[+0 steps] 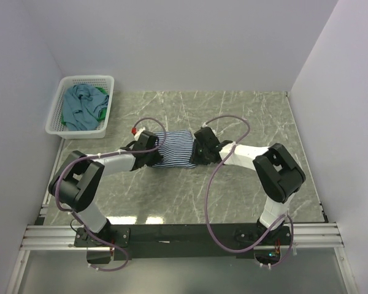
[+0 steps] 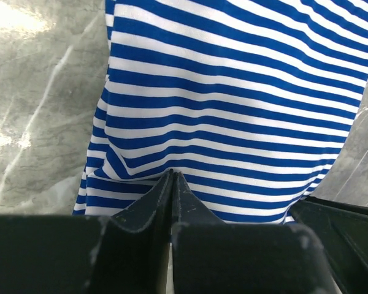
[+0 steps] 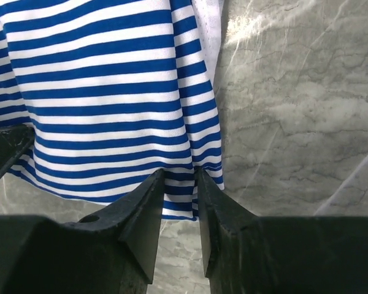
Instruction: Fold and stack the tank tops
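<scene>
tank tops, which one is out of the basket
The navy-and-white striped tank top, lying on the marble table. The teal-blue tank top and the green tank top are both bunched in the white basket.

Green top point(image 1: 65, 116) (in the basket point(image 1: 87, 79)) mostly beneath teal top point(image 1: 81, 107)

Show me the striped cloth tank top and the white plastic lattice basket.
navy-and-white striped cloth tank top point(image 1: 175, 149): top external view, centre of the cloth.
white plastic lattice basket point(image 1: 73, 131): top external view, near wall.
</scene>
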{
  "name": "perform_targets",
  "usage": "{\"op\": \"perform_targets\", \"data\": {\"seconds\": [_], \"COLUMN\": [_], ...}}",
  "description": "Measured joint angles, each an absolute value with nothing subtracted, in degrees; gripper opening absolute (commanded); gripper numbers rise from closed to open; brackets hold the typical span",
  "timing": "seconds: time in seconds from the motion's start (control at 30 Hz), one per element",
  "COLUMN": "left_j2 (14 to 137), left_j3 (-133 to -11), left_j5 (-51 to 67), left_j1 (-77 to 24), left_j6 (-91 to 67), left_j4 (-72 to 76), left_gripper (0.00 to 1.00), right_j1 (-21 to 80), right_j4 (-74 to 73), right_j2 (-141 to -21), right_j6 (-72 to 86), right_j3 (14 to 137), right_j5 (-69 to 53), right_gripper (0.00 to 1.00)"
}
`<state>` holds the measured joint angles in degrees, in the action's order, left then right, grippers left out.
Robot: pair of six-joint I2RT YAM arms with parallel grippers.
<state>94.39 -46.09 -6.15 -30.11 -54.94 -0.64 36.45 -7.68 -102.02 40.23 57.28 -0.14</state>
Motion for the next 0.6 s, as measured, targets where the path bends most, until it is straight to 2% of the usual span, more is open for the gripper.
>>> {"op": "perform_targets", "data": {"seconds": [0.13, 0.23, 0.43, 0.6], "left_j2": [94.4, 94.3, 94.2, 92.9], "left_j3": [-46.1, -46.2, -48.3, -50.8], "left_j5": [-6.5, -6.5, -6.4, -6.5], "left_j1": [-30.6, -30.8, -31.1, -31.2], "left_j6": [-55.0, -54.9, -53.6, -52.4], "left_j4": [-0.4, -0.7, -4.2, -8.6], "left_gripper": [0.12, 0.16, 0.3, 0.34], "right_j1": [36.0, 34.9, 31.6, 31.3], "right_j4": [-7.0, -8.3, -9.3, -8.4], "right_j2": [-99.9, -97.1, -95.3, -100.0], "right_j6": [40.5, 39.9, 36.3, 33.8], "right_j3": [55.2, 52.7, 53.9, 58.7], "right_j5": [0.0, -0.2, 0.0, -1.5], "right_gripper": [0.57, 0.65, 0.72, 0.72]}}
